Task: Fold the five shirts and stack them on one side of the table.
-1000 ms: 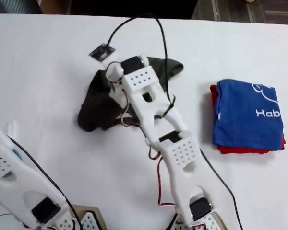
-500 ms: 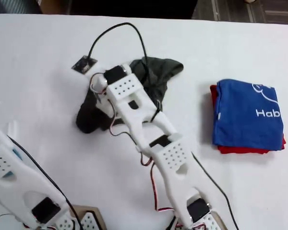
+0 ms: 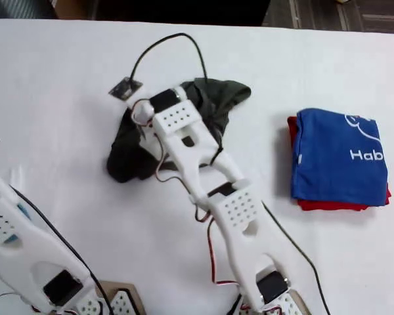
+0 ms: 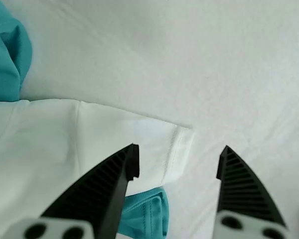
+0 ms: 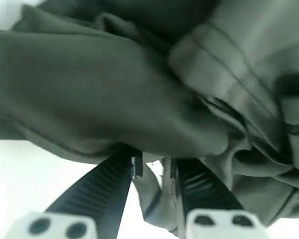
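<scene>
White table [image 3: 328,59], dark shirt [image 3: 126,152], folded stack [image 3: 338,157]

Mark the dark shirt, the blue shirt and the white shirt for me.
dark shirt [image 3: 128,154], high view, lower left bulge.
blue shirt [image 3: 335,157], high view, folded top face.
white shirt [image 4: 65,144], left wrist view, flat panel near hem.

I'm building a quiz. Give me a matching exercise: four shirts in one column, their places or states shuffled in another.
1 blue folded shirt
2 red folded shirt
3 dark green crumpled shirt
4 white shirt

A pinched by the right gripper
B lying under the blue shirt
C under the open left gripper
D lying on the red shirt

Pairs: 1-D, 2-B, 3-A, 4-C
</scene>
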